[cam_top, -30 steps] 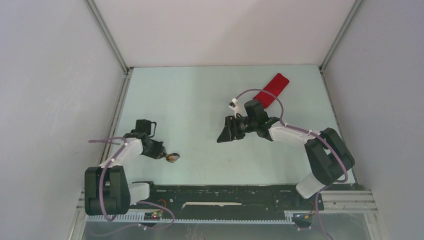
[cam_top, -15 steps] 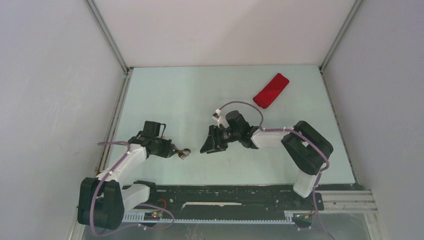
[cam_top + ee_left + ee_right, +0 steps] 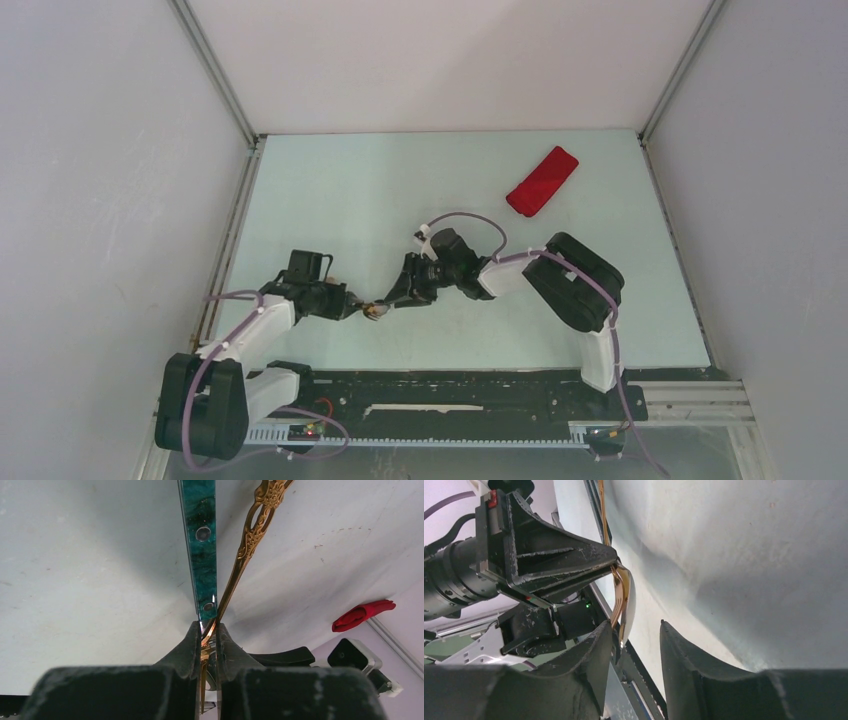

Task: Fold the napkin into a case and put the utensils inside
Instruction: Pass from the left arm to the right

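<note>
Clenching the utensils (image 3: 202, 555), left fingers (image 3: 187, 647) show clearly only wrist-side; right fingers (image 3: 686, 652) parted, contact unclear.

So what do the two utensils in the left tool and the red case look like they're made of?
The teal utensil: glossy marbled green handle with two round rivets, likely resin or stone-look plastic. The gold utensil: shiny pierced scrollwork, so probably gold-toned metal; whether plated or solid is unclear. The red case: matte with soft rounded folds, so it looks like cloth.
</note>
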`<state>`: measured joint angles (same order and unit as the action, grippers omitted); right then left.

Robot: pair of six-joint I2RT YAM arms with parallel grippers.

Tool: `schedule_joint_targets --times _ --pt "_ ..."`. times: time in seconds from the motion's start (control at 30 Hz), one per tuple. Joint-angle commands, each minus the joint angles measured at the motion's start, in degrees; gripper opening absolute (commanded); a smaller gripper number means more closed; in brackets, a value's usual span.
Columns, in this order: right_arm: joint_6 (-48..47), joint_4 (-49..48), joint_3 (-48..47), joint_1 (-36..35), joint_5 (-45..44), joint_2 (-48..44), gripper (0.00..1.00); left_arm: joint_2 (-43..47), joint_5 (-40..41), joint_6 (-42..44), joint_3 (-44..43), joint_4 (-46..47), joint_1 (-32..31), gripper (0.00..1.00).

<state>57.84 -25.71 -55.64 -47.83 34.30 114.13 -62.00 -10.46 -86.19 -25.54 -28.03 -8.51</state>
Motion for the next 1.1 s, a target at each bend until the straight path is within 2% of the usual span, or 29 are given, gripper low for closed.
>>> schedule_joint_targets --times 0.0,0.2,0.4,0.43,0.5,0.57,0.6,0.67,0.73,0.87,0.97,1.07 --pt "1.3 0.6 -4.4 -1.5 -2.1 0.8 0.47 1.2 -2.2 -1.6 0.4 2.1 -0.3 0.0" --pt "2.7 4.5 -5.5 -4.2 -7.2 1.5 0.33 1.7 -2.8 -2.7 1.8 5.1 -0.3 0.0" --pt "3.9 8.4 -5.6 -5.7 -12.8 0.8 0.33 0.6 -4.2 -2.8 3.1 7.7 -0.3 0.0" --pt "4.0 8.8 -5.5 -5.8 -13.4 0.6 0.31 0.6 -4.4 -2.8 3.3 8.3 -0.3 0.0" --pt "3.9 9.2 -5.6 -6.0 -14.1 0.1 0.15 0.4 -4.6 -2.8 3.4 9.2 -0.3 0.0" --pt "2.7 11.3 -5.6 -5.8 -16.6 -1.2 0.11 0.3 -4.4 -1.6 3.1 9.4 -0.3 0.02" --pt "1.4 12.8 -5.8 -5.6 -18.1 -2.1 0.08 0.4 -4.1 -0.5 2.7 9.3 -0.3 0.12" --pt "-3.3 16.9 -7.5 -4.8 -20.9 -3.2 0.0 0.6 -3.0 2.2 1.8 7.7 -0.2 0.39" --pt "-9.4 19.2 -8.7 -3.3 -22.1 -3.9 0.0 0.7 -2.6 4.8 1.3 7.0 0.0 0.54" --pt "-24.4 25.3 -14.6 0.1 -19.1 -1.6 0.0 1.5 -2.3 10.2 0.1 5.5 0.2 0.68" --pt "-35.0 28.7 -16.1 1.2 -21.7 -2.3 0.0 2.9 -1.6 17.1 -2.2 4.0 0.2 0.78" --pt "-46.0 29.6 -16.6 0.0 -29.8 -4.5 0.0 5.4 -1.3 25.3 -4.6 2.9 0.3 0.82"
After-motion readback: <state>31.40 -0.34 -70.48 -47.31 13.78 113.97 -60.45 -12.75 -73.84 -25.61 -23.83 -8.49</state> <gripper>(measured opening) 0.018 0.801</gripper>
